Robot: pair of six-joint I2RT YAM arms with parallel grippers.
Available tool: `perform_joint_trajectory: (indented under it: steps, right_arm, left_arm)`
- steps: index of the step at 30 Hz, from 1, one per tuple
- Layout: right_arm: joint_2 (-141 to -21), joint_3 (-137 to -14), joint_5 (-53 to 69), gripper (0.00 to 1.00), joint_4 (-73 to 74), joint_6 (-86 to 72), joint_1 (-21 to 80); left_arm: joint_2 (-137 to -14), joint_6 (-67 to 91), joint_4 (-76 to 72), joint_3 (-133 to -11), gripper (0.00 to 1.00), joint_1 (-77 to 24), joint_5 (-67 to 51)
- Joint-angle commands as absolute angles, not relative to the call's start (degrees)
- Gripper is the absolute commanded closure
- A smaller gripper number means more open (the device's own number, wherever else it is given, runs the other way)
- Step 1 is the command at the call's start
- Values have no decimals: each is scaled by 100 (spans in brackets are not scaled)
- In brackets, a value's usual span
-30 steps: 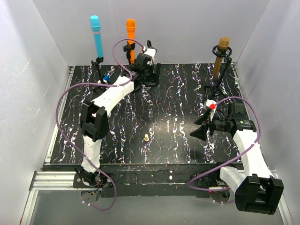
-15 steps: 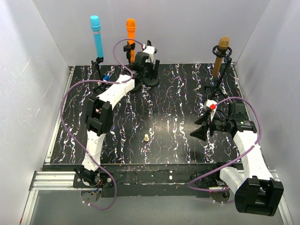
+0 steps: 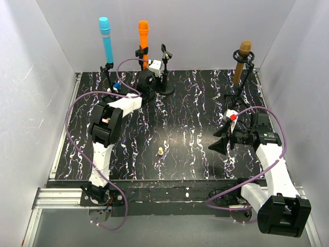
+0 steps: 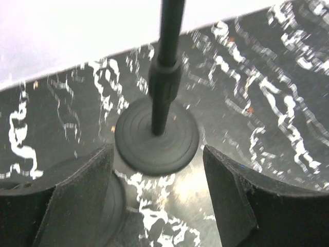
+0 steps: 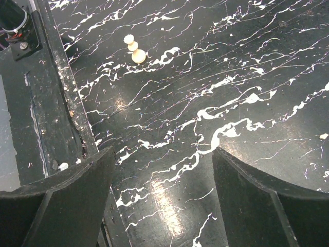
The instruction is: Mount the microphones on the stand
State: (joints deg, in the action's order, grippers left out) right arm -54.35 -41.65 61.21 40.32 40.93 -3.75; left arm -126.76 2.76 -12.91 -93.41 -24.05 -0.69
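Three slim cylindrical microphones [image 3: 144, 43] on thin stands [image 3: 240, 82]

Left claw [image 4: 157, 172] and right claw [image 5: 162, 164], fingers spread wide.

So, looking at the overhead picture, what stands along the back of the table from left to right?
First the light blue microphone, then the orange microphone, then the empty black stand, then the golden-brown microphone.
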Motion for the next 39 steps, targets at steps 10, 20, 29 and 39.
perform_joint_trajectory:
  steps: [10,20,29,39]
  right_arm:
    - [-5414,-4298,6152,17,3981,4148,-396]
    - [-5449,-4315,6126,17,3999,4166,-404]
    - [-5493,-4342,6091,17,4008,4175,-413]
    - [-5493,-4342,6064,17,4017,4192,-404]
  left_arm:
    - [-12919,167,-3059,-10019,37,-2408,-554]
    - [-13543,255,-3067,-10792,55,-2408,-510]
    - [-13737,220,-3076,-11118,90,-2408,-554]
    - [-12764,280,-3646,-10013,100,-2408,-2054]
